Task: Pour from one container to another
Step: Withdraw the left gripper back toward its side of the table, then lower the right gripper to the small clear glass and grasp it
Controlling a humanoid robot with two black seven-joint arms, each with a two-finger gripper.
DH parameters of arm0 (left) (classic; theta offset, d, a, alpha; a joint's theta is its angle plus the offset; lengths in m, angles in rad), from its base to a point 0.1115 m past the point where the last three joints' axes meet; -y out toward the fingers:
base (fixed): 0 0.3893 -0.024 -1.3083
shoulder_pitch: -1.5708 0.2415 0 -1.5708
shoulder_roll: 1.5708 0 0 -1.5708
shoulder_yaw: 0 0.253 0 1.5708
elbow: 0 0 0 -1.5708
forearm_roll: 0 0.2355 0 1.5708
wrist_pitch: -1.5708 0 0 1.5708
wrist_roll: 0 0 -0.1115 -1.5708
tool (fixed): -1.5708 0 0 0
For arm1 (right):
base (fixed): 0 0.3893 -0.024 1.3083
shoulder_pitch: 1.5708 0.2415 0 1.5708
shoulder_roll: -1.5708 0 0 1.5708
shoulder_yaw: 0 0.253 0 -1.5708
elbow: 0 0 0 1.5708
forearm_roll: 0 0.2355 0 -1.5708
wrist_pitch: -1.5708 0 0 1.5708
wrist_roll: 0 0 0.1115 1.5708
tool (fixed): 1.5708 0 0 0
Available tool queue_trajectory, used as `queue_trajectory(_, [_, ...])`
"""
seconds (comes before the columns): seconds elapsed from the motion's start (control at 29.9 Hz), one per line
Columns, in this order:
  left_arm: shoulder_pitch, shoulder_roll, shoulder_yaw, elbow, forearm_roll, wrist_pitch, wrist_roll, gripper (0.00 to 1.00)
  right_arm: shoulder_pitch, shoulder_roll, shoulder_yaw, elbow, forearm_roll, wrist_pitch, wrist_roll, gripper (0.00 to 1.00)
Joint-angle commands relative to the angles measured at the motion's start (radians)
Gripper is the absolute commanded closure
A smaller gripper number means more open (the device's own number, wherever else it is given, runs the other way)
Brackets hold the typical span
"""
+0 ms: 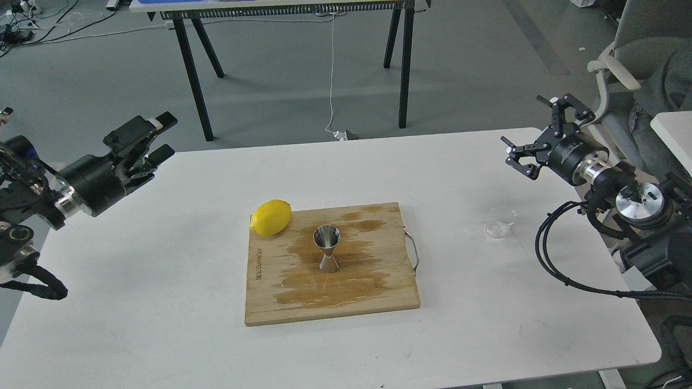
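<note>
Here, seen from the head, the left tool [159,138] hangs above the left end of the white surface [162,302] with its two fingers spread apart and nothing between them. The right tool [546,135] is raised over the surface's far right corner, its fingers likewise wide apart and bare, touching nothing. A wooden cutting board [281,292] lies in the middle of the surface, darkened by a wet stain. The steel jigger [327,247] stands upright on that stain, near the board's centre. A lemon [271,218] rests at the board's far left corner, partly over its edge. The clear glass cup [498,228] sits on the surface to the right of the board, well apart from it, below and in front of the right tool.
</note>
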Motion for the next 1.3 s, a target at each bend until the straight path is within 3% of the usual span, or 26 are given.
queue_trajectory(0.0, [-0.046,0.005,-0.021,0.159,-0.133,-0.052,0.000,0.01,0.002,0.078,0.057,0.003,0.003,0.000,-0.002,0.02])
queue_trajectory(0.1, [-0.052,-0.023,-0.013,0.245,-0.187,-0.052,0.000,0.01,-0.007,0.117,0.140,0.020,0.067,0.000,-0.003,0.02])
queue_trajectory(0.27, [-0.043,-0.058,-0.008,0.257,-0.189,-0.052,0.000,0.01,-0.052,0.108,0.270,0.160,0.297,-0.001,-0.002,0.02])
queue_trajectory(0.37, [-0.031,-0.061,-0.008,0.257,-0.189,-0.052,0.000,0.01,-0.133,0.065,0.371,0.270,0.325,-0.221,-0.003,0.02])
queue_trajectory(0.5, [-0.014,-0.067,-0.007,0.257,-0.189,-0.052,0.000,0.01,-0.268,-0.003,0.404,0.420,0.362,-0.430,-0.009,0.02])
queue_trajectory(0.77, [-0.009,-0.104,-0.004,0.257,-0.181,-0.052,0.000,0.01,-0.509,-0.141,0.491,0.692,0.446,-0.672,-0.023,0.02])
queue_trajectory(0.9, [0.012,-0.109,-0.004,0.257,-0.181,-0.052,0.000,0.01,-0.564,-0.144,0.491,0.720,0.446,-0.775,-0.057,0.03])
queue_trajectory(1.04, [0.016,-0.126,-0.004,0.260,-0.181,-0.052,0.000,0.01,-0.596,-0.127,0.459,0.711,0.443,-0.800,-0.083,0.03])
queue_trajectory(1.27, [0.016,-0.126,-0.004,0.260,-0.181,-0.052,0.000,0.01,-0.583,-0.090,0.369,0.655,0.437,-0.803,-0.081,0.03])
